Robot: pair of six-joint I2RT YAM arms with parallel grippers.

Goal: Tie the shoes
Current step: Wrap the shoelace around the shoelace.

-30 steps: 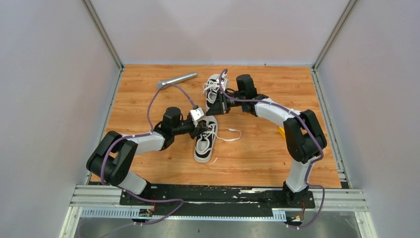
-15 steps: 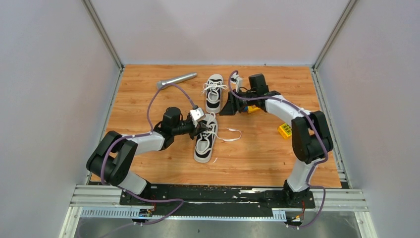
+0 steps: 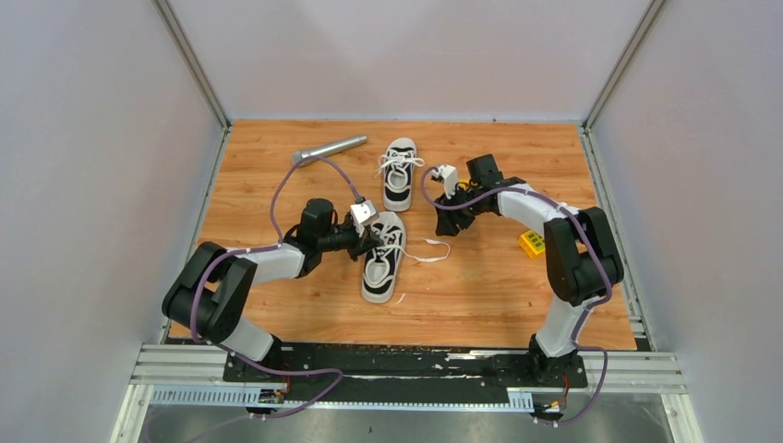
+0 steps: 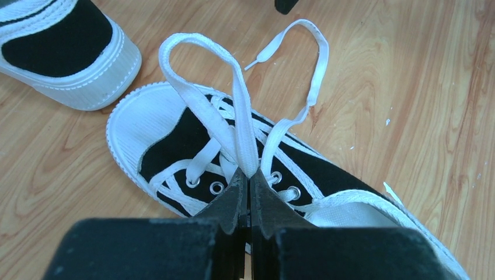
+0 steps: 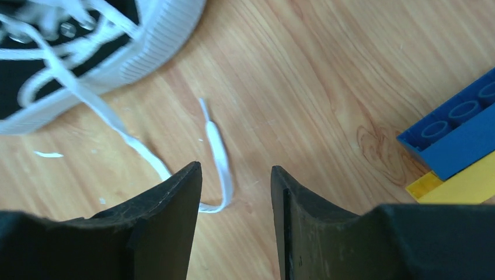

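Two black-and-white shoes lie on the wooden table, the far shoe [image 3: 399, 173] and the near shoe [image 3: 381, 258]. My left gripper [image 3: 376, 239] sits over the near shoe's [image 4: 192, 134] eyelets. It [image 4: 250, 175] is shut on the base of a loop of white lace [image 4: 233, 99] that stands up from the shoe. The other lace end [image 4: 315, 64] trails over the wood. My right gripper [image 3: 443, 224] hangs to the right of the shoes. In its wrist view it [image 5: 236, 172] is open just above the free lace end [image 5: 216, 146], holding nothing, with the near shoe [image 5: 117, 52] at upper left.
A silver cylinder [image 3: 330, 149] lies at the back left. A yellow brick [image 3: 531, 243] sits under the right arm's elbow. Stacked blue and yellow bricks [image 5: 461, 146] lie just right of my right gripper. Grey walls enclose the table on three sides.
My right gripper has opened and drawn back from the far shoe toward the near right. My left gripper has shut on the near shoe's lace loop.
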